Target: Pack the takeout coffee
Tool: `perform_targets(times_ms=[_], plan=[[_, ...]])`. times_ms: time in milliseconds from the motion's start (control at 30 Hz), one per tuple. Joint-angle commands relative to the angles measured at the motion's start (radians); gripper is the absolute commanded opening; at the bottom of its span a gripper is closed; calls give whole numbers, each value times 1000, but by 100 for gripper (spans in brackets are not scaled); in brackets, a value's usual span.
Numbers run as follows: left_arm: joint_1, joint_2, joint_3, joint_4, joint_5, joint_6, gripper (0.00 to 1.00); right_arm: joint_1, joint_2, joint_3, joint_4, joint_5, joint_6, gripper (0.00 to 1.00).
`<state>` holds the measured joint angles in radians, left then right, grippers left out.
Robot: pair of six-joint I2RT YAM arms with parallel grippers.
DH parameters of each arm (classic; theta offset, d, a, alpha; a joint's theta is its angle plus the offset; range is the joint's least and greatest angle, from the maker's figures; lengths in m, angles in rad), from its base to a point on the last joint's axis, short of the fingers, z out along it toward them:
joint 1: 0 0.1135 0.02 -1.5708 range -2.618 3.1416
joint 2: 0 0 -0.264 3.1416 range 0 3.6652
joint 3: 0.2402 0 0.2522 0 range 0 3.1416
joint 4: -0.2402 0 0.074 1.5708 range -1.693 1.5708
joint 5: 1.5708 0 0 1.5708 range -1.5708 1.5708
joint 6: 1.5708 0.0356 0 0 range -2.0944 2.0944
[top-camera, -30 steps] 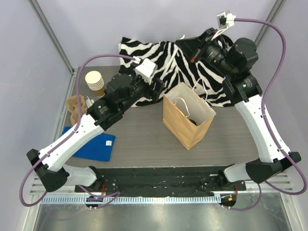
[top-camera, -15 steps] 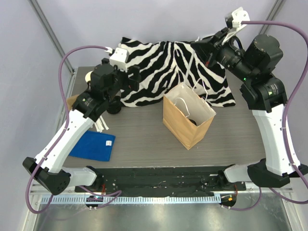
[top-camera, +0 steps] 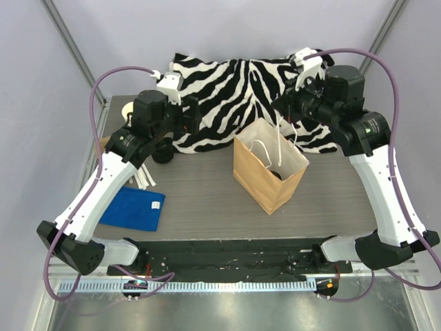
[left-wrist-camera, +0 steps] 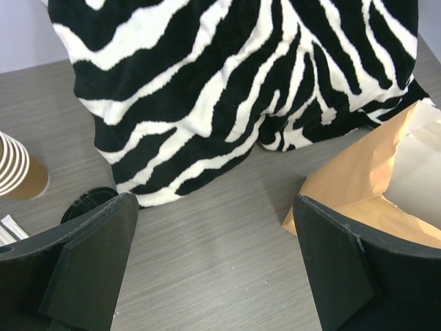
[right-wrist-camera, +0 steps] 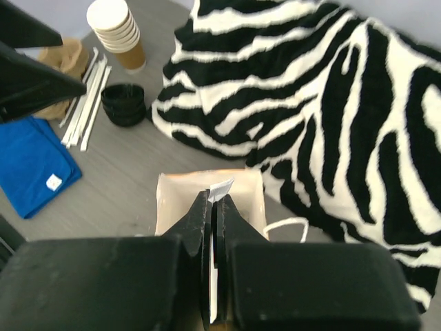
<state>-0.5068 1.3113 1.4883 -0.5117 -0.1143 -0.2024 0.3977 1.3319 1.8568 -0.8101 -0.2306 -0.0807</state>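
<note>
A brown paper bag [top-camera: 265, 181] stands open mid-table. A dark shape inside it [top-camera: 276, 172] looks like the takeout coffee's black lid; the cup itself is hidden. My right gripper [top-camera: 283, 114] hangs just above the bag's far rim, shut on a thin white strip [top-camera: 280, 141] that reaches down into the bag. In the right wrist view the strip's tip [right-wrist-camera: 222, 189] pokes out between the shut fingers over the bag's mouth [right-wrist-camera: 172, 196]. My left gripper [top-camera: 190, 116] is open and empty, left of the bag [left-wrist-camera: 358, 179], above bare table by the zebra cloth.
A zebra-print cloth [top-camera: 234, 89] covers the back. At the left stand a stack of lidless cups [right-wrist-camera: 118, 29], a stack of black lids [right-wrist-camera: 124, 103], white sticks [right-wrist-camera: 86, 96], a brown crumpled thing [right-wrist-camera: 58, 58] and a blue cloth [top-camera: 134, 209].
My right gripper came down from high at the back right to just above the bag, with the white strip. My left arm moved left and a little down.
</note>
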Motion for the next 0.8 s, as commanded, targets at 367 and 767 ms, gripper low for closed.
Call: perform_targets(times_ms=[367, 767], plan=[[62, 17, 7, -45, 42, -35, 100, 4, -105, -309, 72, -104, 79, 1], [63, 35, 6, -74, 42, -14, 100, 6, -73, -424, 106, -135, 61, 1]])
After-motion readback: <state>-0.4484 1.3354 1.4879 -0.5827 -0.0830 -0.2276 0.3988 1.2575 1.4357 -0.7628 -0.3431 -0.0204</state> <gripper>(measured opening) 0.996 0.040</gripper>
